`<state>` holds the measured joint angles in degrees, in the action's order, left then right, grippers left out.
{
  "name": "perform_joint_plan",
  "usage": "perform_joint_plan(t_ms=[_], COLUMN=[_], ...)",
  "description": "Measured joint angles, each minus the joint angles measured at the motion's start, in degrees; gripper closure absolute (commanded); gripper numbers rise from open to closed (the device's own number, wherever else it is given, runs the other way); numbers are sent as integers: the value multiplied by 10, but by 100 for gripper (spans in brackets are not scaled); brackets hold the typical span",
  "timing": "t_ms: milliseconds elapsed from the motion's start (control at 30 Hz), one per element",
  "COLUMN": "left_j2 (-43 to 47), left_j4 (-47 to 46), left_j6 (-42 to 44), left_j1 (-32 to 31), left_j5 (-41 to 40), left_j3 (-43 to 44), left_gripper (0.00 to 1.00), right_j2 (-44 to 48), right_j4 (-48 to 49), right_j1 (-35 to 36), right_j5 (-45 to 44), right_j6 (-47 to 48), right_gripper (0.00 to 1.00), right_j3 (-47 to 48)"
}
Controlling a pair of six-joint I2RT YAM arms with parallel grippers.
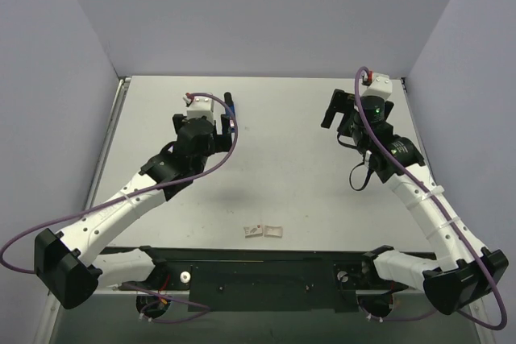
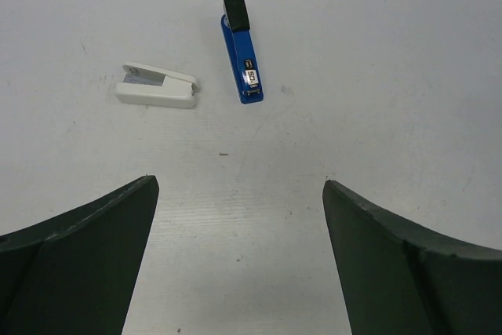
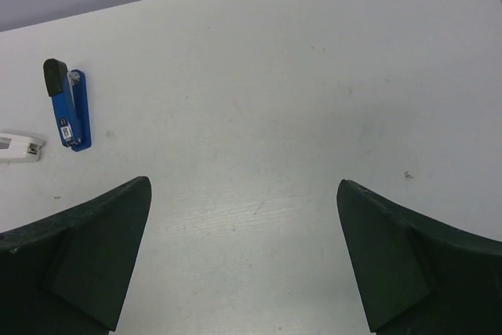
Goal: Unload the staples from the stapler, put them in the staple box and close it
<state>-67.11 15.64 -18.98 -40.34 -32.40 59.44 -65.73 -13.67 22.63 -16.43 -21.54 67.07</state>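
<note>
Here the stapler (image 2: 241,49) lies flat on the pale grey table (image 2: 408,100), in the far left part of it. Seen from the left wrist, its black end points away from the camera and its blue body, with a small label on top, runs back toward the camera. Just beside it, to its left in that view and not touching it, lies a white bar-shaped object (image 2: 157,86). This object is set at an angle to the stapler and has an open slot showing at one end.

The left gripper (image 2: 239,184) hovers a little short of both items. Its two dark fingers (image 2: 78,256) are spread wide, with only bare table between them.

The right gripper (image 3: 243,184) is over the right part of the table, well apart from the stapler. Its fingers (image 3: 408,256) are likewise spread wide and hold nothing. From the right wrist, the stapler and the tip of the white object show at the left edge.

In the top view, the left wrist hides only part of the stapler. Two small white scraps (image 1: 264,231) lie side by side near the near edge, between the arm bases; what they are is too small to tell.
</note>
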Motion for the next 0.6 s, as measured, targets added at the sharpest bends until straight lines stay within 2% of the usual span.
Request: perform_joint_plan(t_ms=[367, 600], left_j2=[-42, -77], left_j4=[16, 28], left_j6=[-2, -5], left_j1=[5, 47], left_j5=[-30, -19], left_j3=[45, 101], left_gripper=[3, 3], right_j2=[13, 12], right_j4=[12, 13], right_j1=[7, 11], right_j5=[-59, -59], right_j6=[20, 23], right_gripper=[0, 1], right_j3=[-5, -11])
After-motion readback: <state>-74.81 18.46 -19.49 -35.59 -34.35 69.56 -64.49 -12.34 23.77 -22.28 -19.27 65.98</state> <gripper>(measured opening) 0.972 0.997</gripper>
